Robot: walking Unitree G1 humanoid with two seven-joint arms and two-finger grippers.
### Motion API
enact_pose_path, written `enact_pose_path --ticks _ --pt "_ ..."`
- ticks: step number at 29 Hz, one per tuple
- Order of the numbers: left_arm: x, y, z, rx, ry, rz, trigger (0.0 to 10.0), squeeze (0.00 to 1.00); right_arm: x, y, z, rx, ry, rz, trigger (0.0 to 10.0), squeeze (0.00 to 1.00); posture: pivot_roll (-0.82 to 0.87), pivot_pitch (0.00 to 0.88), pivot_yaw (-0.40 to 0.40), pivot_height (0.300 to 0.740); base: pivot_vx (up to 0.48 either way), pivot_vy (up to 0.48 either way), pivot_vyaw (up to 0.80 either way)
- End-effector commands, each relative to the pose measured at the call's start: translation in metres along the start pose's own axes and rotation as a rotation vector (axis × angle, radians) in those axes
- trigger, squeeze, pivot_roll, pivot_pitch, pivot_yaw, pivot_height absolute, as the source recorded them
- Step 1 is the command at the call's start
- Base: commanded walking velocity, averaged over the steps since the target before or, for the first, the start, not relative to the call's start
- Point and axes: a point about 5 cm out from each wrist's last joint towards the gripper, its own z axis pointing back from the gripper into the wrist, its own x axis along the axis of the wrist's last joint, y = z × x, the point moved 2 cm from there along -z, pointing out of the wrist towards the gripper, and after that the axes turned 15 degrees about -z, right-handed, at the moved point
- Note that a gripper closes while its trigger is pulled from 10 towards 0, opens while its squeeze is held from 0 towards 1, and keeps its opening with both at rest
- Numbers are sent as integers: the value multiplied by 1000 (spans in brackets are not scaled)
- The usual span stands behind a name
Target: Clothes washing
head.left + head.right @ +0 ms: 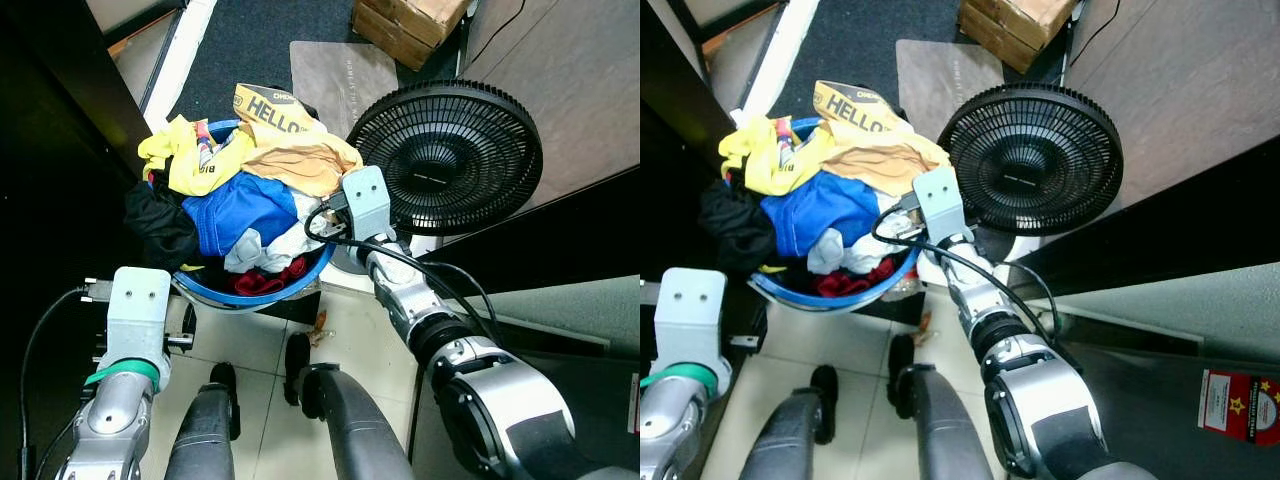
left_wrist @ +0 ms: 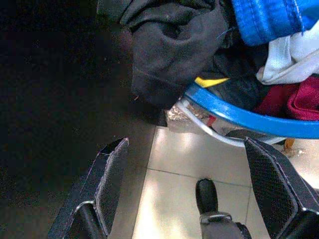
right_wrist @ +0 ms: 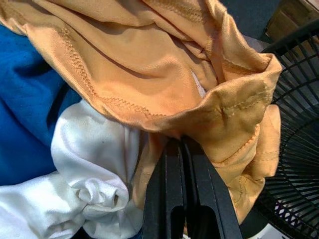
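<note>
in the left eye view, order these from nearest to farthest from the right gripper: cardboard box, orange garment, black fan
1. orange garment: in the blue basket, right where the right gripper reaches, its fingers shut against the cloth.
2. black fan: beside the basket, on the robot's right.
3. cardboard box: far ahead, on the floor beyond the fan.
</note>
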Motion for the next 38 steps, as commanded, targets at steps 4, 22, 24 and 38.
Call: enact_pose_path --ticks 4,22,24,38 --pt "-13 -5 -6 -17 50 -4 10000 0 23 -9 -5 -30 -97 -69 0 0 83 609 -144 740 0 0 0" --pt "19 4 -52 -15 -81 -23 10000 0 113 -66 2 -143 -445 -77 10000 0 73 387 -52 740 0 0 0" --pt "20 6 -55 -17 -91 -33 10000 0 87 -66 1 -148 -319 -52 10000 0 80 364 -42 740 0 0 0" --pt "14 9 -48 15 -82 -31 10000 0 12 -4 -7 40 34 -96 10000 1000 122 413 -100 740 0 0 0"
